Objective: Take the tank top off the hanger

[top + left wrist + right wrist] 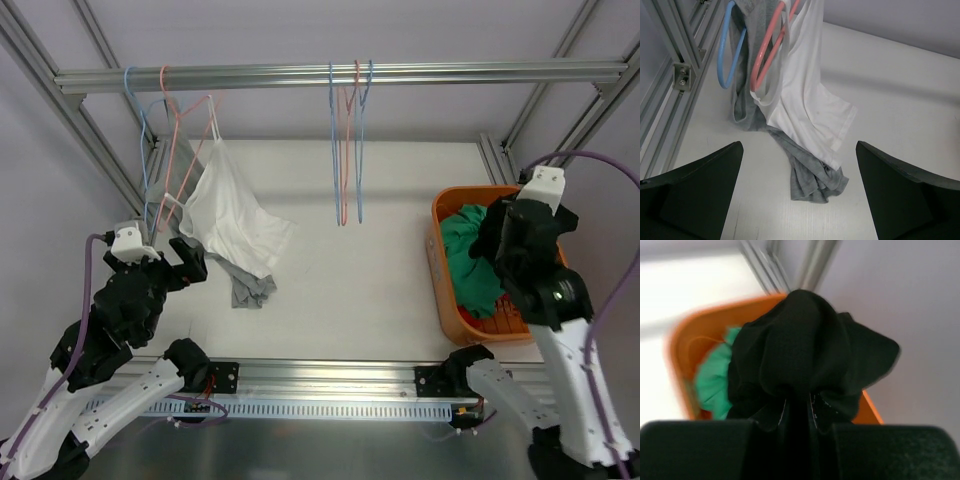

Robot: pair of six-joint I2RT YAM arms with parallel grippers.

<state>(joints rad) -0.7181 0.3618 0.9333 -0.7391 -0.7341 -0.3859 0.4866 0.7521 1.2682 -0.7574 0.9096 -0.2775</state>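
Note:
A white tank top (235, 215) hangs on a pink hanger (185, 150) at the left of the rail, its hem on the table. A grey tank top (250, 285) hangs beside it on a blue hanger (145, 130), its lower end bunched on the table. In the left wrist view the white top (810, 100), grey top (812, 175), pink hanger (771, 47) and blue hanger (727, 50) lie ahead. My left gripper (799, 147) is open and empty, just short of them. My right gripper (799, 410) is shut on a black garment (805, 340) above the orange basket (685, 340).
The orange basket (445, 290) at the right holds a green garment (470, 260) and something red. Three empty hangers (350, 140) hang mid-rail (450, 73). Frame posts stand close on the left (670, 60) and at the back right.

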